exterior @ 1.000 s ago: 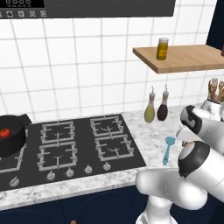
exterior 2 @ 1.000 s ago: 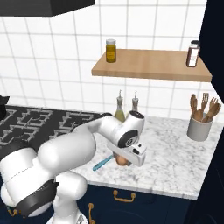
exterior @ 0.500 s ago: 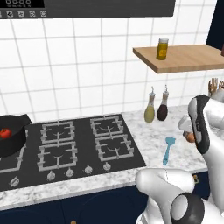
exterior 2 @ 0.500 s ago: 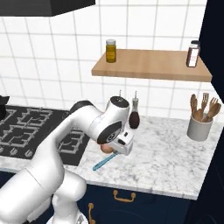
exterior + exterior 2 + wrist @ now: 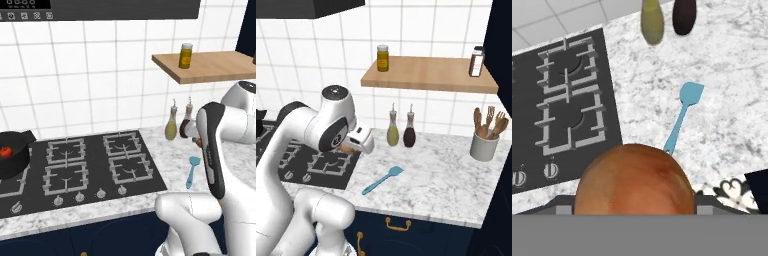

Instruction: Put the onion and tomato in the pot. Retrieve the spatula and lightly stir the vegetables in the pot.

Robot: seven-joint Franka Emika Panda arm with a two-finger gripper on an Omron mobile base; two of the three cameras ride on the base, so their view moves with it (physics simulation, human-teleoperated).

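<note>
Now the arm has swung toward the stove, carrying the onion (image 5: 633,179) clamped between the gripper's (image 5: 354,145) fingers; the pot (image 5: 14,156), holding the tomato (image 5: 6,151), waits far ahead, the spatula (image 5: 682,115) lying below.

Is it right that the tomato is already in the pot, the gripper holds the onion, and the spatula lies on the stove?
Not quite. The spatula lies on the marble counter beside the stove, as the right base view shows. The tomato is in the pot, and the gripper holds the onion.
</note>
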